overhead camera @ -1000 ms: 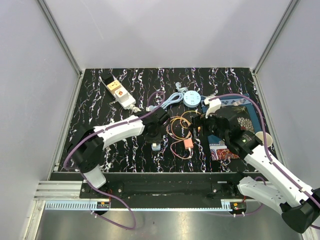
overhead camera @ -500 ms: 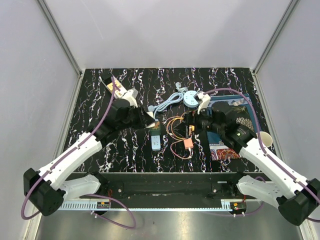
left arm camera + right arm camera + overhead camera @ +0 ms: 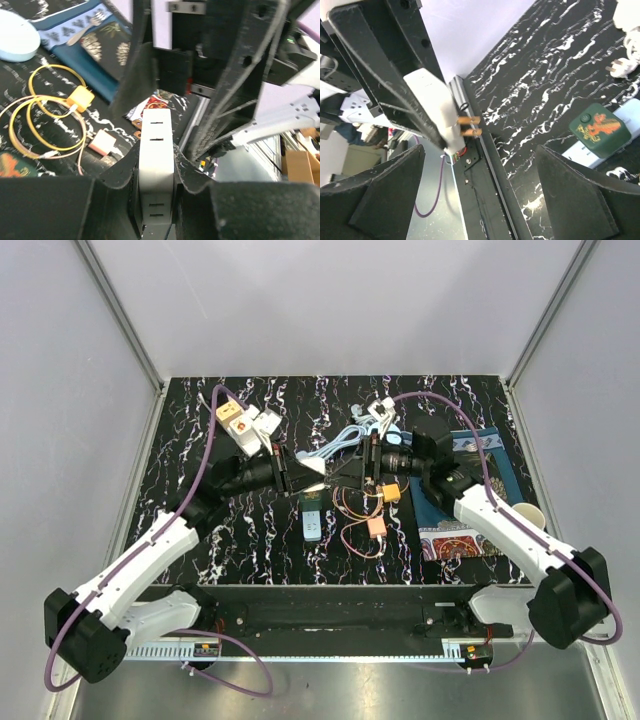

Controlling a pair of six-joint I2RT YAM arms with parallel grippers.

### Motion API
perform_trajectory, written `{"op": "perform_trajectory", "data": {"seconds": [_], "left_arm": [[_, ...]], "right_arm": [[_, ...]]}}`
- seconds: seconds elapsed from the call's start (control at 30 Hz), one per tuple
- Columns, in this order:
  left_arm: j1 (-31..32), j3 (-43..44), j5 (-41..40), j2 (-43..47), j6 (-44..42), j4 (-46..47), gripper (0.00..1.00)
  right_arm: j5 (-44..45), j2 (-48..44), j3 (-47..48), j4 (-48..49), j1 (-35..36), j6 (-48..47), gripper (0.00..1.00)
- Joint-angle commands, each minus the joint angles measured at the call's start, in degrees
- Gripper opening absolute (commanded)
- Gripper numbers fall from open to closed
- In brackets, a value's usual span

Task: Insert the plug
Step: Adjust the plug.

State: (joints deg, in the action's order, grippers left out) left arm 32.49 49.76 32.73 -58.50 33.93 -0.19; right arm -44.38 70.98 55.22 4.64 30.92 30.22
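From the overhead camera I see both arms reaching in to meet over the middle of the desk (image 3: 200,500), with the left pincer (image 3: 156,162) clenched on the white plug (image 3: 156,125) and holding it up off the surface. On my left wrist feed the plug is a flat white block wedged between the two black pads, its upper face showing pairs of narrow slots. On the right wrist feed I can see two copper prongs (image 3: 468,126) sticking out of it toward the right of the frame. The right pincer (image 3: 480,150) is released, its jaws spread wide and nothing between them. Its fingers (image 3: 240,75) fill the top of the left wrist picture, just beyond the plug's far end, and I cannot tell whether they touch it. Below the meeting point, at the centre of the overhead picture, a green adapter (image 3: 312,508) sits on a pale blue base. Yellow cable loops (image 3: 352,502) and a small pink plug (image 3: 375,527) lie just to its right. A power strip (image 3: 243,421) sits toward the upper left of the desk. A light blue cable (image 3: 345,438) lies above centre. A blue patterned mat (image 3: 450,480) lies on the right side, and a paper cup (image 3: 527,516) stands near the right edge.
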Motion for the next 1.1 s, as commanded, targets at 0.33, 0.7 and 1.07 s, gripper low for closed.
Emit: {"op": "perform_trajectory", "data": {"seconds": [0.33, 0.7, 1.07], "left_arm": [[-0.5, 3.15, 15.08, -5.31, -0.97, 15.74, 0.0], [-3.66, 1.22, 13.93, -4.87, 3.15, 20.66, 0.0], [-3.75, 0.87, 17.81, -5.22, 6.67, 25.85, 0.0]], "right_arm": [[-12.75, 4.52, 5.34, 14.52, -2.17, 8.01, 0.7], [-13.54, 4.43, 3.4, 14.34, -3.93, 7.75, 0.4], [-13.8, 5.57, 3.84, 14.6, -4.64, 6.7, 0.66]]}}
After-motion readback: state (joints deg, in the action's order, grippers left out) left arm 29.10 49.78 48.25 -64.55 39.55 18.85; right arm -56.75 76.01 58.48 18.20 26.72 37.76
